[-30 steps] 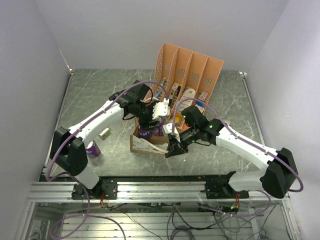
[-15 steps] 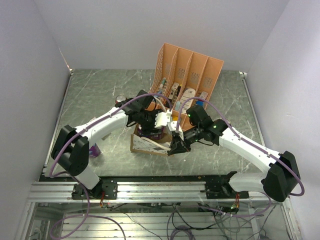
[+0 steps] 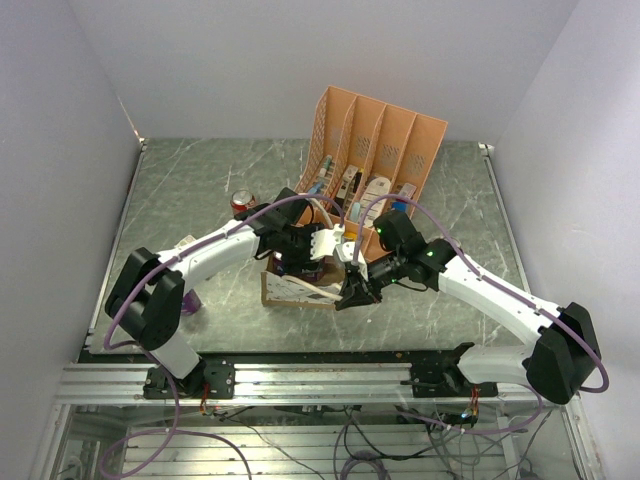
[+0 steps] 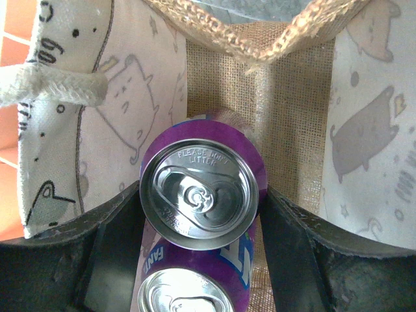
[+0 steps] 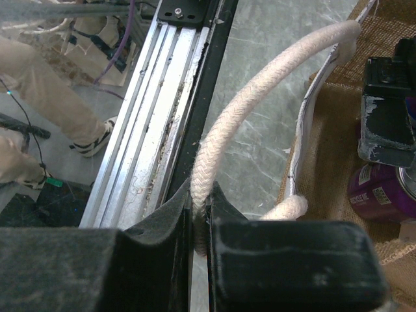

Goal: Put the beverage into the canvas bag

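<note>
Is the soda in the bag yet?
Nearly! Done: the right gripper pinches the white handle, which seems to hold the canvas bag open. Happening now: the left gripper holds the purple can down inside the bag. Left to do: let go and lift out.

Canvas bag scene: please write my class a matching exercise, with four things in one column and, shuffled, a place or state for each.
Things
1. purple can
2. white rope handle
3. red-topped can
4. orange file rack

Places or states
A. pinched in the right gripper
B. standing behind the canvas bag
C. held in the left gripper, inside the bag
D. standing on the table, left of the rack

Pairs: 1-C, 2-A, 3-D, 4-B
</note>
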You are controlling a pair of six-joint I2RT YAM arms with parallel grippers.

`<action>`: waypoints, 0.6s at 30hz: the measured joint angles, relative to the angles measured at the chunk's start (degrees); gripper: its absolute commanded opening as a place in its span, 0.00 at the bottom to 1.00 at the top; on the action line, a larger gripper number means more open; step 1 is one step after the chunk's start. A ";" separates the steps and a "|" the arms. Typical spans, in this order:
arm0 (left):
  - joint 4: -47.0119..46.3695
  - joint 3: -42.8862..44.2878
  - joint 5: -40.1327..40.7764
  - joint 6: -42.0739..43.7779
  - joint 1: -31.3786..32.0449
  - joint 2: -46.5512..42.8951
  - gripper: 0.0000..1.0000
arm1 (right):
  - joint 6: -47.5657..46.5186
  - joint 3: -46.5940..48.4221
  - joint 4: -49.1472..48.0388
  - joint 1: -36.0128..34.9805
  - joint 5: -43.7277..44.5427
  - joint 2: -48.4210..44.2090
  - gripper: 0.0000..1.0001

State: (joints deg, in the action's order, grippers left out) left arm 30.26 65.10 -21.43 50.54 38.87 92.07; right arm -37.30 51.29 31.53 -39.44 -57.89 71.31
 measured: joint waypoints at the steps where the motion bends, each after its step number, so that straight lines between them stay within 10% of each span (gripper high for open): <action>1: -0.11 -0.04 0.09 -0.26 0.02 0.00 0.38 | 0.00 0.00 -0.02 0.00 0.00 0.00 0.01; 18: -0.46 -0.04 2.54 -2.38 1.66 -0.11 0.64 | 0.07 0.00 -0.11 0.50 -0.02 -0.02 0.02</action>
State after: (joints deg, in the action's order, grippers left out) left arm 29.80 65.06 -18.90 48.16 40.53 91.96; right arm -37.23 51.29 31.42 -38.94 -57.91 71.29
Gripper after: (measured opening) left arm 0.733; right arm 0.068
